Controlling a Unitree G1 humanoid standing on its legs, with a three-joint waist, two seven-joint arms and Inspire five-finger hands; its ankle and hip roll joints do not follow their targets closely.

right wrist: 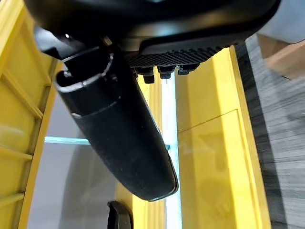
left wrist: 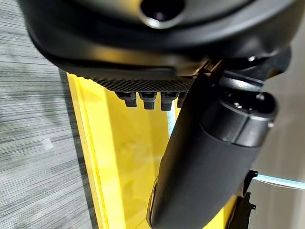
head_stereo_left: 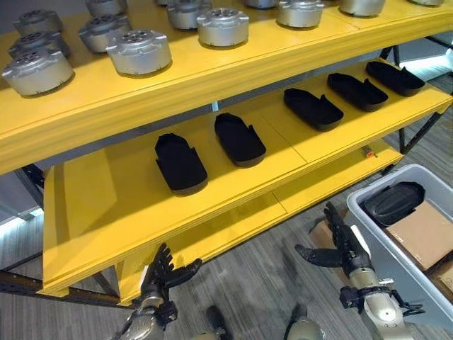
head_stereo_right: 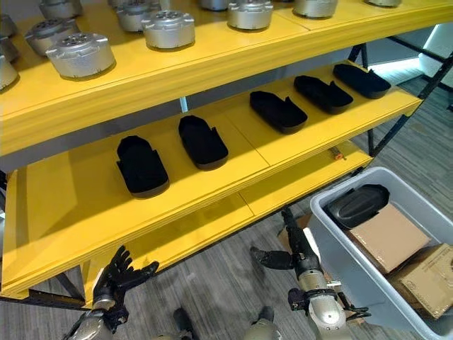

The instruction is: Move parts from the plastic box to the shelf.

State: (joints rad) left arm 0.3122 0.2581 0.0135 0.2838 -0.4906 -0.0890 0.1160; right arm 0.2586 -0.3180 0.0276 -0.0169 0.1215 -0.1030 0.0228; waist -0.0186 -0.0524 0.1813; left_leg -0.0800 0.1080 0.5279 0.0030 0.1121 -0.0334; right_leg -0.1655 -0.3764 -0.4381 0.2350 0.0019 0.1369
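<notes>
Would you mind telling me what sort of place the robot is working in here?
Probably a workshop or factory parts store. A yellow shelf rack holds rows of round silver metal parts above a row of black moulded parts, and a grey plastic box with one more black part stands on the floor beside it.

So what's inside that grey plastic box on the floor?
The grey plastic box holds one black part lying beside brown cardboard pieces. Whatever lies beneath the cardboard is covered. Both hands, left and right, are open and hold nothing.
</notes>
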